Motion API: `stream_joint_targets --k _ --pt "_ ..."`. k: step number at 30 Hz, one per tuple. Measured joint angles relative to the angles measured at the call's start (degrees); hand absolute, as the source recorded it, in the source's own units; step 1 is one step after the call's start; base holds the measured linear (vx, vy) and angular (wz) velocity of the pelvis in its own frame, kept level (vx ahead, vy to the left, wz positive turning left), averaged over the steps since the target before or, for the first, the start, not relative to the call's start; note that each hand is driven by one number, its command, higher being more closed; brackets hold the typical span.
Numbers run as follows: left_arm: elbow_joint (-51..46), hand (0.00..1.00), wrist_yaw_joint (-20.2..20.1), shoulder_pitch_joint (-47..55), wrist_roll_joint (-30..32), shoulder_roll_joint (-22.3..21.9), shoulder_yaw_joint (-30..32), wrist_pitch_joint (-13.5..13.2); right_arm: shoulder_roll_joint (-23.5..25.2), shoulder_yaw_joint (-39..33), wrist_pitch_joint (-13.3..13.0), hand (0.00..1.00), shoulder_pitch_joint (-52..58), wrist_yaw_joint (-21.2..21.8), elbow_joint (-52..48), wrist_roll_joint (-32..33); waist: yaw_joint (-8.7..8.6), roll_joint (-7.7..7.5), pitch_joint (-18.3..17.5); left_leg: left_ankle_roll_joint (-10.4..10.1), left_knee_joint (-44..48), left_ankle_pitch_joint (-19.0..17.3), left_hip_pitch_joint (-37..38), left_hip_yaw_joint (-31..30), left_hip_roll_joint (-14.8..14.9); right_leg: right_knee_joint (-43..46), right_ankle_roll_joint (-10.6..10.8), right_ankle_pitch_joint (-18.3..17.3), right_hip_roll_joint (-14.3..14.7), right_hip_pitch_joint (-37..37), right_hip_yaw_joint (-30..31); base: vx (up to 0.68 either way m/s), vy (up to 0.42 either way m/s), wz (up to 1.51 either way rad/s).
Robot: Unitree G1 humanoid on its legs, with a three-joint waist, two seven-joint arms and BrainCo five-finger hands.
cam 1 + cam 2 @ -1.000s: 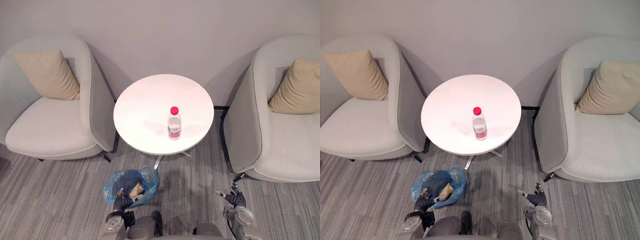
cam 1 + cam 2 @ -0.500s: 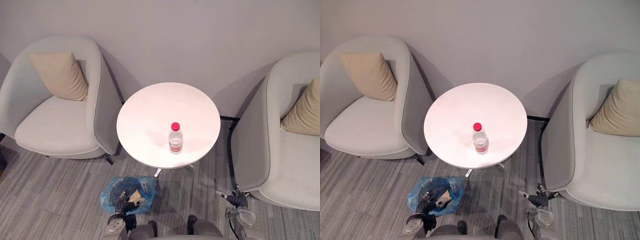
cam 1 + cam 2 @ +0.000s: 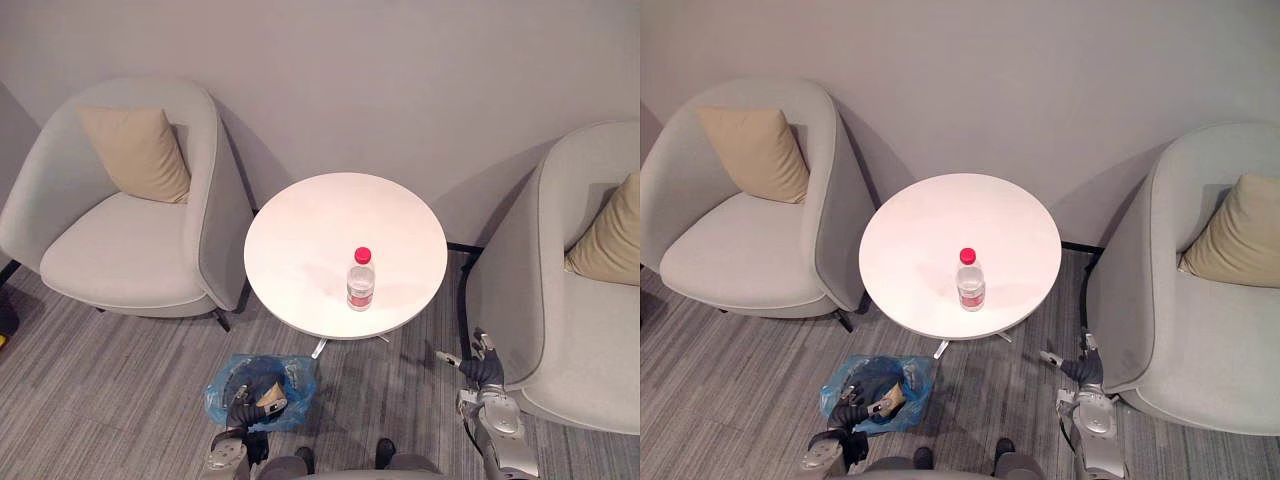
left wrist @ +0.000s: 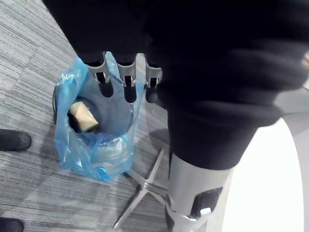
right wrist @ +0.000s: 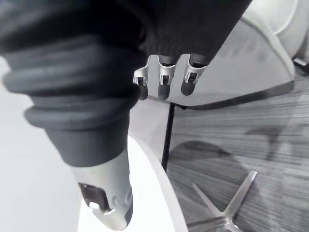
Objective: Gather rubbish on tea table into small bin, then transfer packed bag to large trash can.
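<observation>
Bottle (image 3: pixel 360 280), red cap, is standing upright on the round white tea table (image 3: pixel 300 230), toward the near edge and slightly to the right of centre. It is not being touched by either hand.

Small bin (image 3: pixel 222 392), lined with a blue bag (image 4: pixel 72 154), is sitting on the grey striped carpet (image 3: pixel 100 380) just in front of the table's star base (image 4: pixel 145 186), on the robot's left. A brown scrap (image 4: pixel 83 117) is lying inside the bag, against the wall.

Left hand (image 3: pixel 243 408) is being held at the bin's near rim, over the bag's edge. Whether the bag is being touched cannot be told; the hand is open.

Right hand (image 3: pixel 483 372) is being held low beside the front corner of the right armchair (image 3: pixel 580 350), well apart from the bin and the bottle. Its fingers (image 5: pixel 164 79) are hanging relaxed and loosely spread, and nothing is being held in them.

The table is being flanked by that chair and the left armchair (image 3: pixel 120 250); a tan cushion (image 3: pixel 140 150) is leaning in the left one and another cushion (image 3: pixel 610 240) in the right.
</observation>
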Motion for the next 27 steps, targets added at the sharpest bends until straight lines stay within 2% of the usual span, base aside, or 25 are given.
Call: stream_joint_targets --k 4,10,15,23,27 --pt "0.01 0.00 -0.02 1.05 0.57 0.04 0.00 -0.03 -1.79 1.71 -0.42 0.00 -1.20 0.06 -0.98 -1.19 0.01 -0.11 -0.75 0.21 -0.82 0.52 -0.47 -1.37 -0.30 -0.60 0.04 0.10 -0.31 0.06 -1.32 0.00 -0.009 0.17" --pt "0.01 0.00 -0.05 0.71 0.91 0.59 0.02 -0.41 -3.73 4.30 -0.46 0.00 -4.21 1.18 -0.97 -1.63 1.30 -0.10 -0.93 0.07 -1.61 1.31 -1.35 -3.13 -0.49 -1.40 0.04 0.09 -0.48 0.07 -3.21 0.02 -0.012 0.16" --pt "0.27 0.00 -0.16 1.13 0.96 0.58 0.01 -0.48 -5.25 6.46 -0.48 0.00 -7.58 1.30 -0.95 -1.63 1.44 -0.06 -0.95 0.05 -1.61 1.57 -2.09 -4.99 -0.75 -1.81 0.05 0.06 -0.71 0.41 -5.12 0.01 -0.008 0.19" --pt "1.25 0.00 -1.15 2.46 0.96 0.60 0.00 -0.81 -5.36 10.48 -0.58 0.00 -10.33 2.38 0.07 -1.61 1.63 -0.09 -0.95 0.12 -3.55 3.38 -2.79 -8.17 -1.38 -2.70 0.08 0.04 -1.32 0.77 -8.29 -0.02 0.001 0.22" --pt "1.26 0.00 -1.15 2.49 0.95 0.53 -0.11 -1.28 -5.84 11.10 -0.57 0.00 -11.91 2.40 2.52 -1.60 3.03 -0.09 -0.95 -0.07 -3.74 4.05 -4.09 -9.43 -1.37 -2.67 0.06 0.03 -1.31 0.02 -9.51 -0.02 -0.007 0.17"
